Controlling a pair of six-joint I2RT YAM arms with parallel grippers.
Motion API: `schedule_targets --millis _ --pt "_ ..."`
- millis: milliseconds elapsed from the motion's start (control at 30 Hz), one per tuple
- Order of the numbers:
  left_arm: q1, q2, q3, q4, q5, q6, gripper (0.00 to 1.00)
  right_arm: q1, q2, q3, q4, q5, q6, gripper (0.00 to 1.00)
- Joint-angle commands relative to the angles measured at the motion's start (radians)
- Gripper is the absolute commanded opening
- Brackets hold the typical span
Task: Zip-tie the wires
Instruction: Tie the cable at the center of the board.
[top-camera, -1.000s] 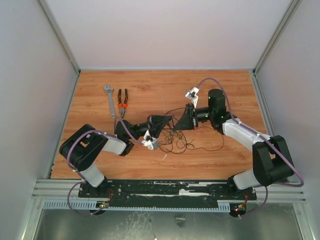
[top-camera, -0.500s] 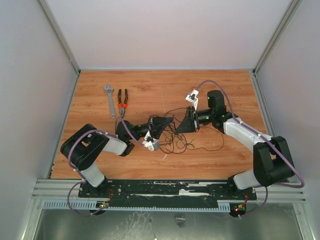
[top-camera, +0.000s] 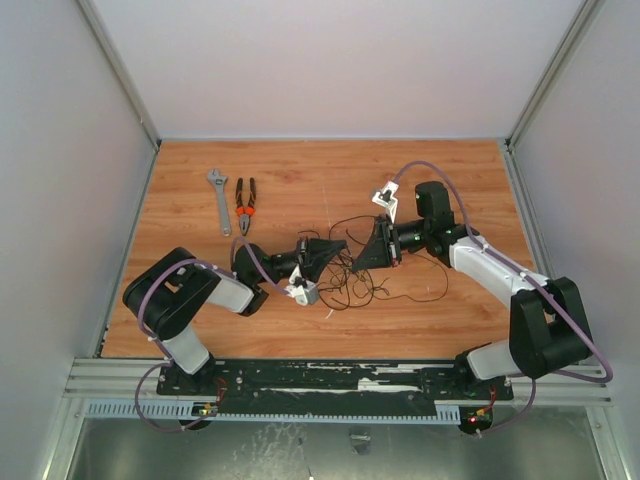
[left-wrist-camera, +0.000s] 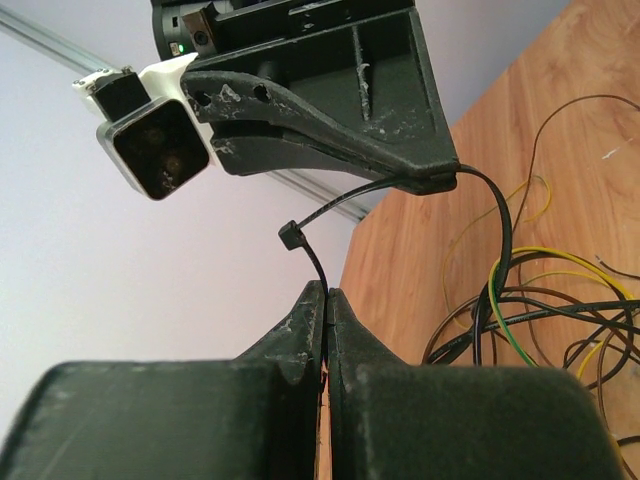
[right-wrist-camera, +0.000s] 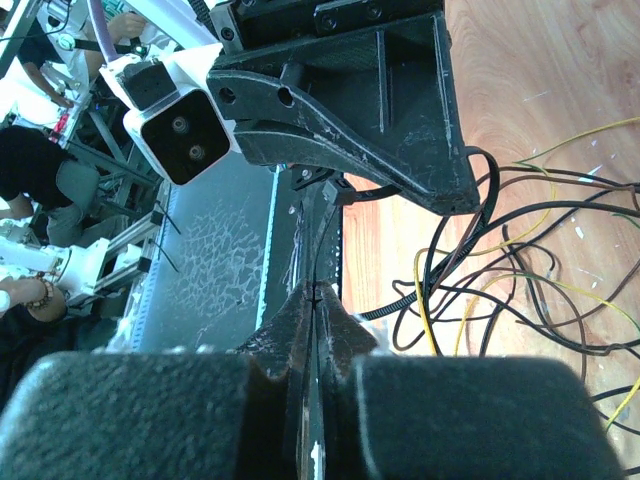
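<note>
**Top external: both grippers clamped on the zip tie over the wires**

Top external view: wood-grain counter (top-camera: 300, 165) inside a white-walled enclosure. Left arm (top-camera: 185, 295) and right arm (top-camera: 500, 270) both reach inward and meet tip to tip at mid-counter.

Left gripper (top-camera: 343, 243) and right gripper (top-camera: 352, 262) sit just beside each other, above the left part of the wires (top-camera: 372, 290). The wires are a loose black and olive-yellow tangle lying on the counter, spreading right and toward the near edge.

Adjustable wrench (top-camera: 219, 200) and orange-handled pliers (top-camera: 245, 205) lie side by side at the far left, well apart from the wires.

Left wrist view: left gripper jaws are together, pinching the thin end of the zip tie (left-wrist-camera: 292, 237) just below its head. From the head the strip runs up to the right gripper's tips, which are closed on it too. Past those tips a black band curves down into the wires. Can't tell how many strands it encloses.

Right wrist view: right gripper jaws are together on a thin black strip, and a ribbed stretch of the tie shows among the wires.
</note>
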Motion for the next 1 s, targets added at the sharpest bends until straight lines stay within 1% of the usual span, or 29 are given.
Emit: schedule_targets --millis 0,200,467,967 --pt "-0.012 0.009 -0.016 0.32 0.006 0.034 0.0 -0.007 -0.015 0.028 -0.018 -0.032 -0.015 0.0" --pt "-0.017 0.009 -0.015 0.321 0.005 0.041 0.0 -0.006 -0.015 0.025 0.001 -0.044 0.012 0.0" --pt "-0.021 0.008 -0.015 0.32 0.006 0.041 0.0 -0.005 0.004 0.031 0.012 -0.015 0.024 0.0" --pt "-0.028 0.006 -0.013 0.321 0.001 0.045 0.0 -0.004 0.025 0.031 0.102 0.017 0.116 0.0"
